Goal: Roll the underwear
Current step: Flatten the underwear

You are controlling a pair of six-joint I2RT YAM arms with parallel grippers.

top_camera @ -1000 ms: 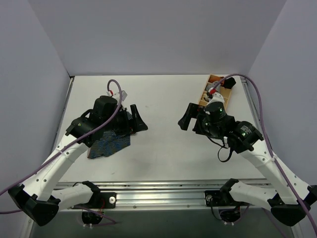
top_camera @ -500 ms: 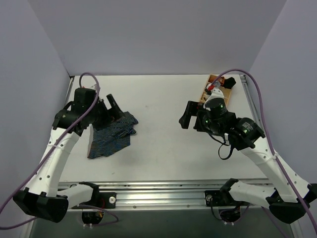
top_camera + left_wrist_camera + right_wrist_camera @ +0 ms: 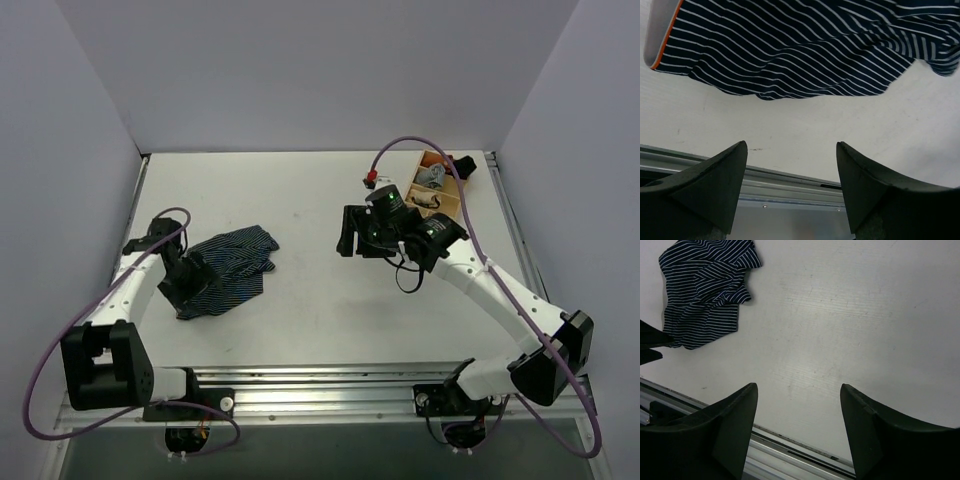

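fig. white table (image 3: 320, 190), matt and faintly scuffed, enclosed on its left, far and right sides by plain pale lilac-grey walls (image 3: 300, 80); metal rail (image 3: 330, 385) along the near edge; small wooden box (image 3: 452, 200) in the far right corner. lighting even, shadows soft.

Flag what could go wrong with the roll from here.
The underwear lies bunched, not flat; rolling it now would likely give a lumpy roll.
The left tool stands open above the near-left part of the cloth; closing there may grab nothing.
The right tool is far off, so cloth may drag.
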